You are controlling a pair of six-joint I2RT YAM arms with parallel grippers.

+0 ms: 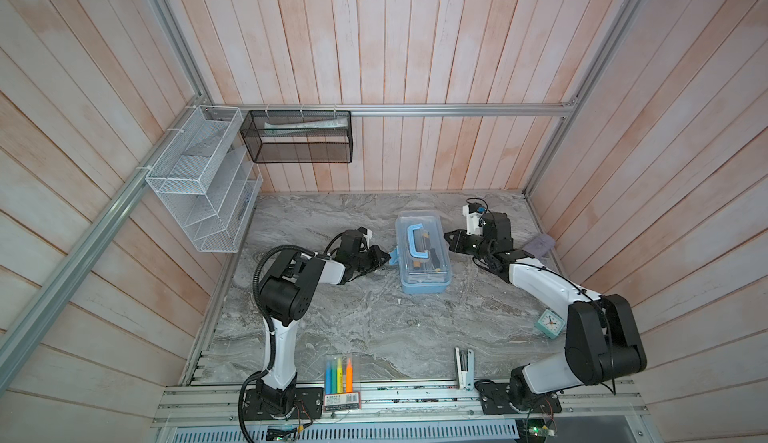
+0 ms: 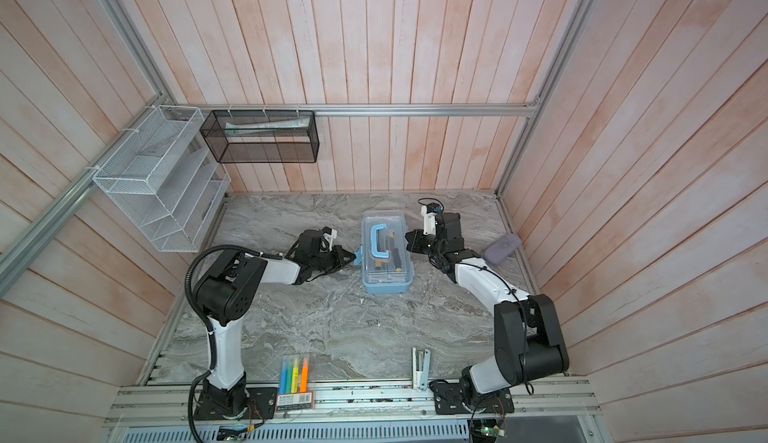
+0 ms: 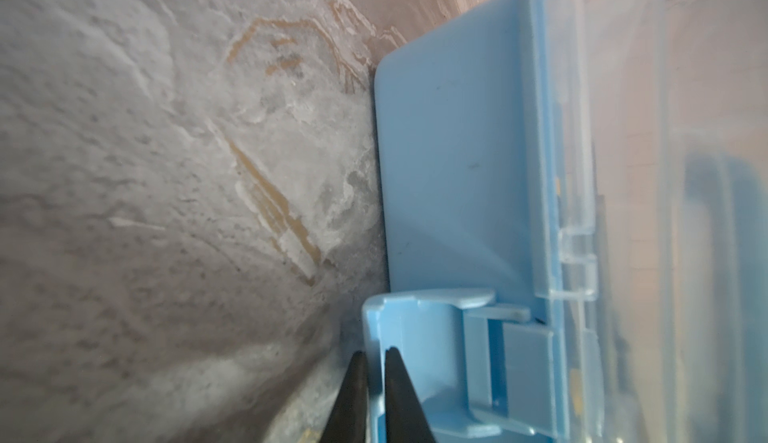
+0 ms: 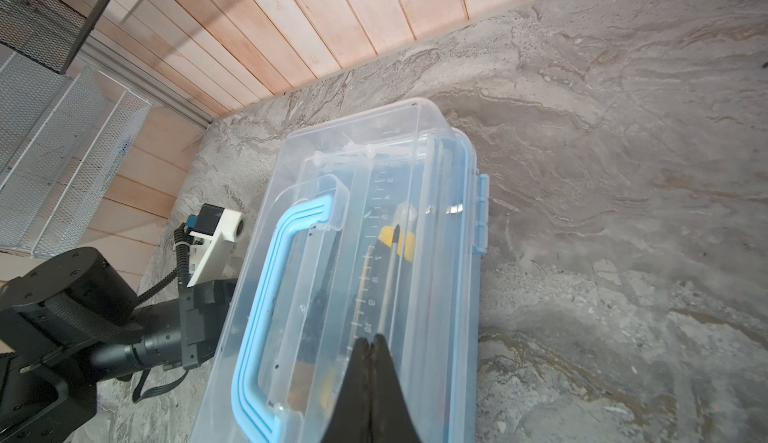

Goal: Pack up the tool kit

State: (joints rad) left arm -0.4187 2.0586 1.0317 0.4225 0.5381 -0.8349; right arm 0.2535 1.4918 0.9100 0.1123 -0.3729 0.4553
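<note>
On marble (image 1: 374, 328), left end effector (image 1: 388, 259) pinches tool kit's (image 1: 424, 285) latch (image 3: 415, 328).

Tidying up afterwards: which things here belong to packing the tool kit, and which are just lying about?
Job: box; its latch, pinched by the left tool; contents.
Lying about: highlighters; stapler; clock; white rack; black basket.

Glossy clear plastic lid (image 4: 374, 150), matt blue plastic box (image 3: 449, 162), stone-look tabletop (image 1: 374, 328), wood-plank walls (image 1: 415, 46)

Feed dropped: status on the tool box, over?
Left claw shut on side latch. Right claw shut, tips at clear lid. Tool box lid down, tools inside. Nothing blocking.
</note>
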